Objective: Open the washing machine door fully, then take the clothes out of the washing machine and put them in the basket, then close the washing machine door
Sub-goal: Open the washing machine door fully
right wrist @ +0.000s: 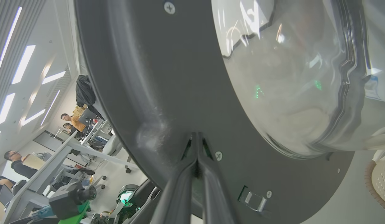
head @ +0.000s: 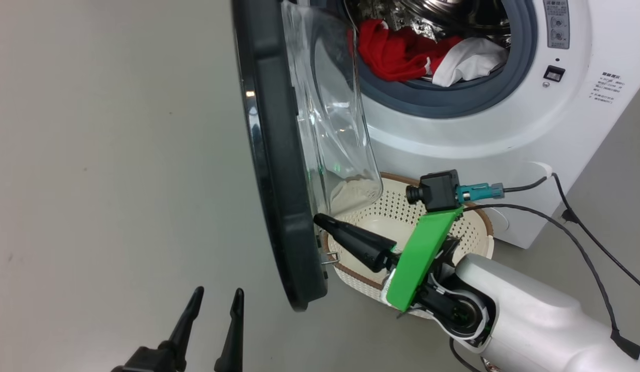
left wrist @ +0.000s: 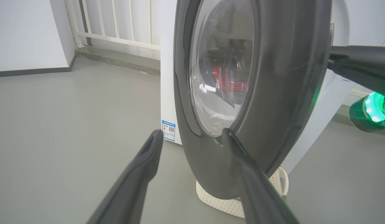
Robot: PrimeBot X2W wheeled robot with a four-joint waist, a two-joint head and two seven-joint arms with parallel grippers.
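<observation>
The washing machine door (head: 270,155) stands partly open, edge-on to me, its glass bowl (head: 335,119) facing the white washing machine (head: 505,129). In the drum lie the clothes: a red garment (head: 397,51) and a white piece (head: 469,59). The basket (head: 474,232) sits on the floor under the door's lower edge. My right gripper (head: 320,219) is shut with nothing in it, its tips (right wrist: 197,138) against the door's inner black rim (right wrist: 155,77). My left gripper (head: 216,302) is open, low on the door's outer side (left wrist: 273,93) and apart from it.
Black cables (head: 583,227) hang along my right arm. Bare grey floor (head: 92,181) spreads to the door's left. A metal latch (right wrist: 254,199) juts from the inner rim. A white railing (left wrist: 117,25) stands behind the machine. People sit at desks (right wrist: 71,119) far off.
</observation>
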